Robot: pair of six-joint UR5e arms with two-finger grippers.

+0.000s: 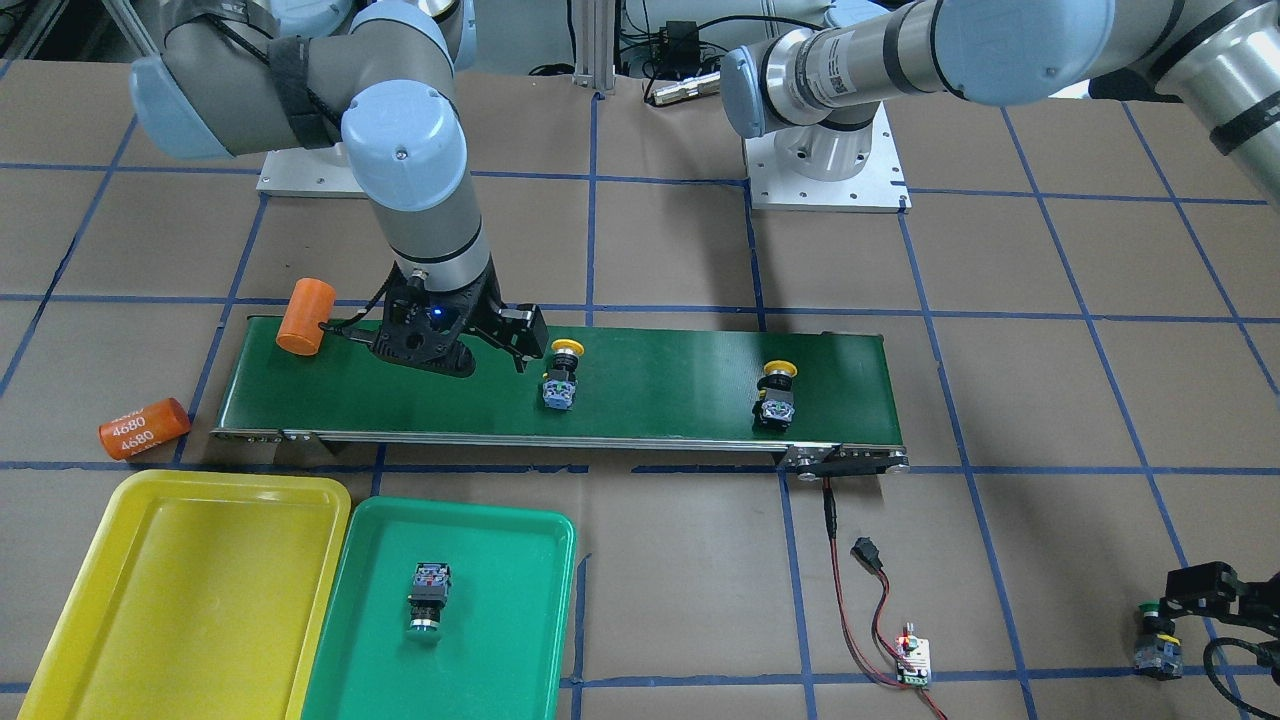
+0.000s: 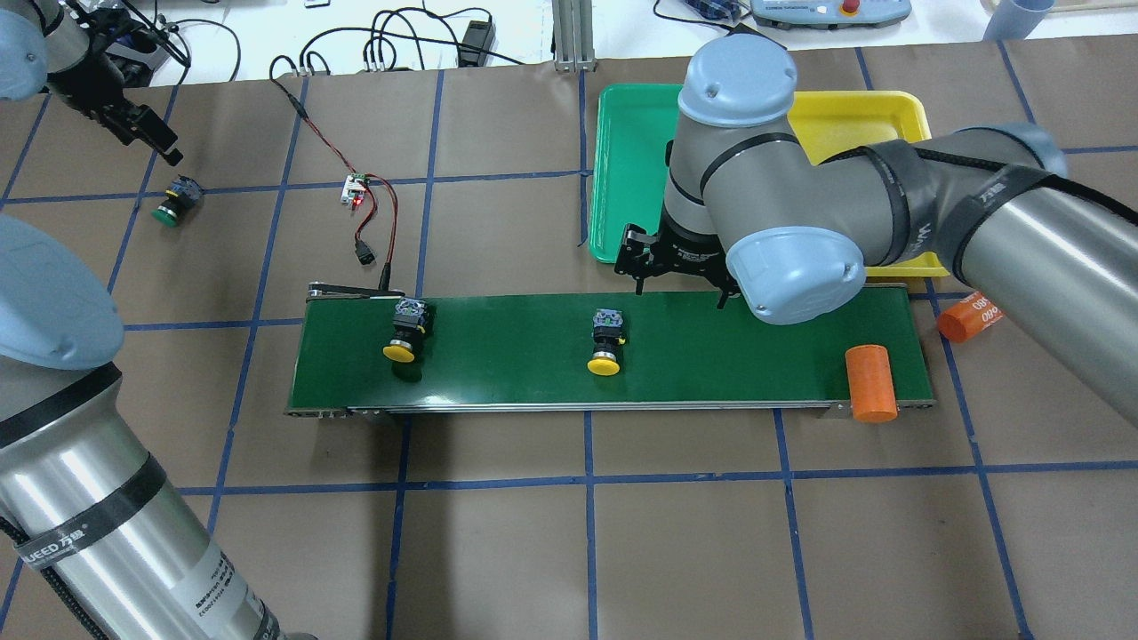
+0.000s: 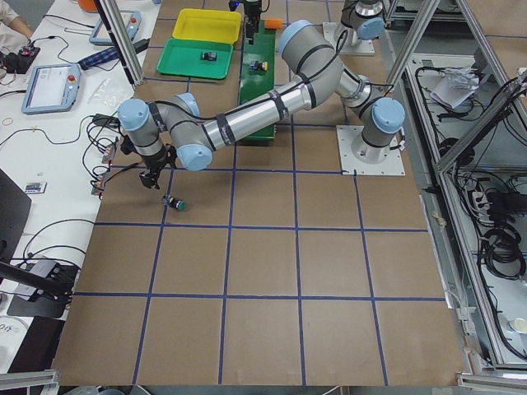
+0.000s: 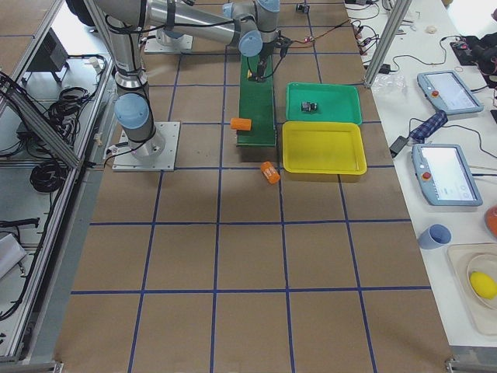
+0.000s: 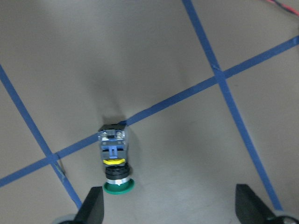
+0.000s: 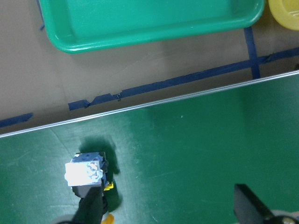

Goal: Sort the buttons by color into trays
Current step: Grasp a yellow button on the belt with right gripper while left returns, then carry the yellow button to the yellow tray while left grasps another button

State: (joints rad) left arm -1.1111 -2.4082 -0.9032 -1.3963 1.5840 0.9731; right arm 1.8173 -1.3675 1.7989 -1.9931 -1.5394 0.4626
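We see two yellow buttons lying on the belt. One green button lies in the green tray. A second green button lies on the table. The right gripper hovers over the belt near one yellow button, fingers spread. The left gripper hangs over the second green button, fingers spread.

- Yellow button 1: on its side on the belt, mid-length, cap toward the robot.
- Yellow button 2: same pose, near the belt's wired end.
- Green button 1: on its side in the green tray, cap away from the robot.
- Green button 2: on its side on the table, body end on a blue tape line, well off the belt.
- Yellow tray: edge to edge with the green tray.
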